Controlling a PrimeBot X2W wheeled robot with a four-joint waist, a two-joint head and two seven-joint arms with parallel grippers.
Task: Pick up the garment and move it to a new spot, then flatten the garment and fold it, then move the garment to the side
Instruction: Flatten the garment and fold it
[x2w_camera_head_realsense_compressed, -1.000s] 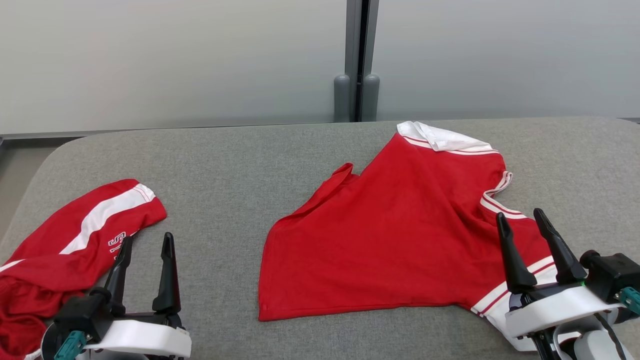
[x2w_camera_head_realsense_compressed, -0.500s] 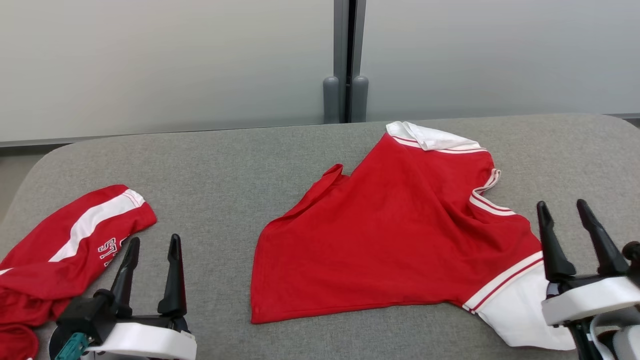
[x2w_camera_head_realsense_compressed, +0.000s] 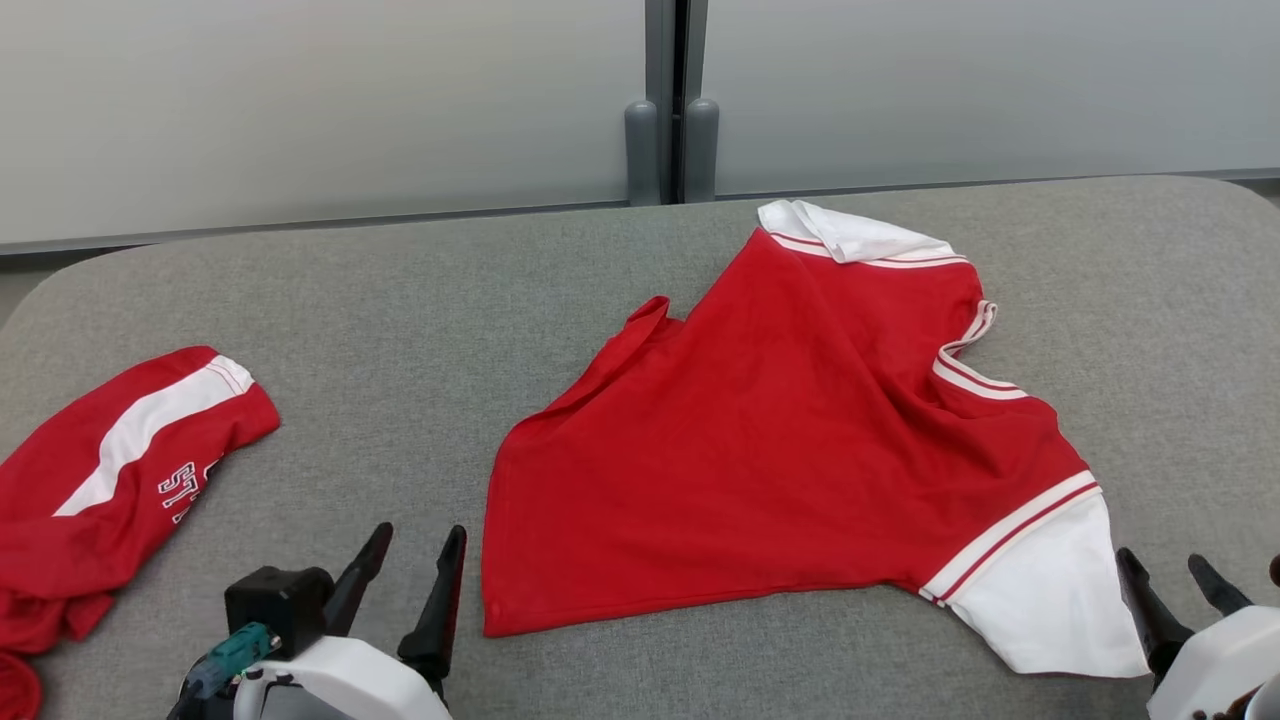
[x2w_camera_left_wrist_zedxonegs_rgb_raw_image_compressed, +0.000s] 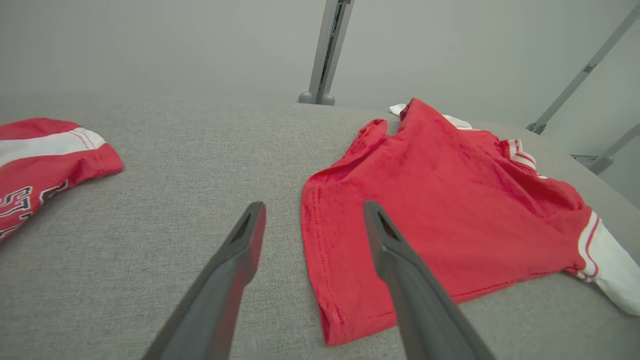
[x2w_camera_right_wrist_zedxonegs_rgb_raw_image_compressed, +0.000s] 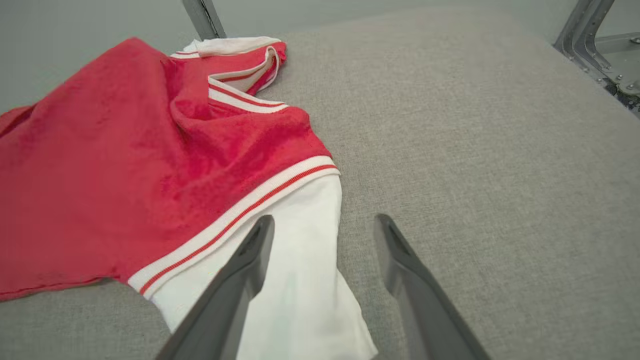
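Note:
The garment (x2w_camera_head_realsense_compressed: 780, 450) is a red shirt with white sleeves and a white-striped collar, lying rumpled on the grey padded table (x2w_camera_head_realsense_compressed: 400, 320). My left gripper (x2w_camera_head_realsense_compressed: 421, 533) stands open at the bottom, just left of the shirt's near hem corner. In the left wrist view that corner (x2w_camera_left_wrist_zedxonegs_rgb_raw_image_compressed: 345, 300) lies between the open fingers of my left gripper (x2w_camera_left_wrist_zedxonegs_rgb_raw_image_compressed: 314, 205). My right gripper (x2w_camera_head_realsense_compressed: 1158, 560) is open at the lower right, beside the near white sleeve (x2w_camera_head_realsense_compressed: 1050, 590). In the right wrist view the sleeve (x2w_camera_right_wrist_zedxonegs_rgb_raw_image_compressed: 300, 260) lies under the left finger of the right gripper (x2w_camera_right_wrist_zedxonegs_rgb_raw_image_compressed: 325, 218).
A second red garment (x2w_camera_head_realsense_compressed: 110, 470) with a white stripe and lettering lies bunched at the table's left edge, also in the left wrist view (x2w_camera_left_wrist_zedxonegs_rgb_raw_image_compressed: 45, 150). Grey wall panels with a vertical post (x2w_camera_head_realsense_compressed: 665, 100) stand behind the table. Bare table lies right of the shirt.
The head camera has tilted down and turned. My left gripper has moved right, toward the shirt's hem corner. My right gripper has drawn back off the sleeve to its near right side. Both stay open.

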